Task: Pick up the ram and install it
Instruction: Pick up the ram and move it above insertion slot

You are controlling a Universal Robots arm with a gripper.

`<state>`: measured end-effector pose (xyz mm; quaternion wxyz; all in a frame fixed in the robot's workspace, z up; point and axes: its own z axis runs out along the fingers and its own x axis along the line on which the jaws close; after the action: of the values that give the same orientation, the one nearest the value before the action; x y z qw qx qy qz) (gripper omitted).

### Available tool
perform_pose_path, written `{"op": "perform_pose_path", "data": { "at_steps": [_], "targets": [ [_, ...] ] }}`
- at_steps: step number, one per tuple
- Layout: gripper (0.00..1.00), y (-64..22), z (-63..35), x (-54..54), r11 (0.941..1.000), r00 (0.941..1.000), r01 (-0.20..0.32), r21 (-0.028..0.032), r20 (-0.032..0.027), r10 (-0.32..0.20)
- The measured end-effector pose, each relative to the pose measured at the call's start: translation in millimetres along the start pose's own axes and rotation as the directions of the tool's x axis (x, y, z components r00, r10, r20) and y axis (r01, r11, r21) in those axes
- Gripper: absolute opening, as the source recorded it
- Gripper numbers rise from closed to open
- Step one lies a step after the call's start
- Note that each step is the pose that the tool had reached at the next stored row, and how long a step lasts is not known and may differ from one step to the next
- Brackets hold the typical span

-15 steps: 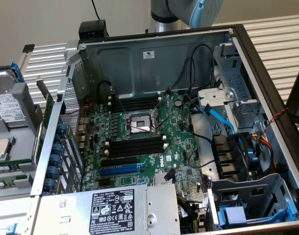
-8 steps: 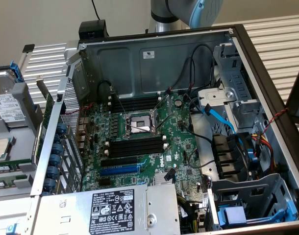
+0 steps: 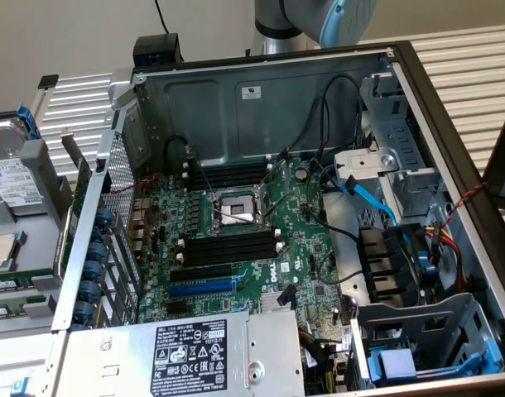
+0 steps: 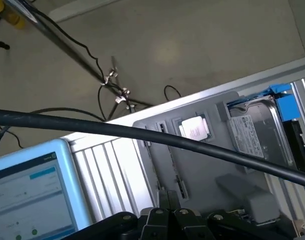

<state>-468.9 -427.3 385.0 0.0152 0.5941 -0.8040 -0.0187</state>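
The open computer case (image 3: 435, 107) holds a green motherboard (image 3: 302, 240) with long black memory slots (image 3: 228, 248) on both sides of the CPU socket (image 3: 233, 208). What looks like the ram (image 3: 2, 286), a thin green stick, lies on the grey parts tray (image 3: 37, 223) at the exterior view's left. My arm (image 3: 319, 21) rises behind the case's back wall. In the wrist view my gripper (image 4: 166, 216) is shut with nothing between its black fingers, high above the tray (image 4: 202, 165).
The tray also carries a hard drive (image 3: 12, 182) and a CPU (image 4: 195, 127). A power supply (image 3: 194, 351) fills the case's front, drive cages and cables (image 3: 401, 256) its right. A black cable (image 4: 142, 132) crosses the wrist view beside a tablet screen (image 4: 27, 192).
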Motion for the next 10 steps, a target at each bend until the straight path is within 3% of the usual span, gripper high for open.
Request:
{"op": "perform_pose_path", "data": {
  "at_steps": [5,10],
  "targets": [
    [0.11,0.0,0.2,0.0,0.9959,0.9959,0.091,0.0001,-0.0043,-0.091],
    [0.11,0.0,0.2,0.0,0.9835,0.9835,0.181,-0.0004,-0.0088,-0.181]
  ]
}}
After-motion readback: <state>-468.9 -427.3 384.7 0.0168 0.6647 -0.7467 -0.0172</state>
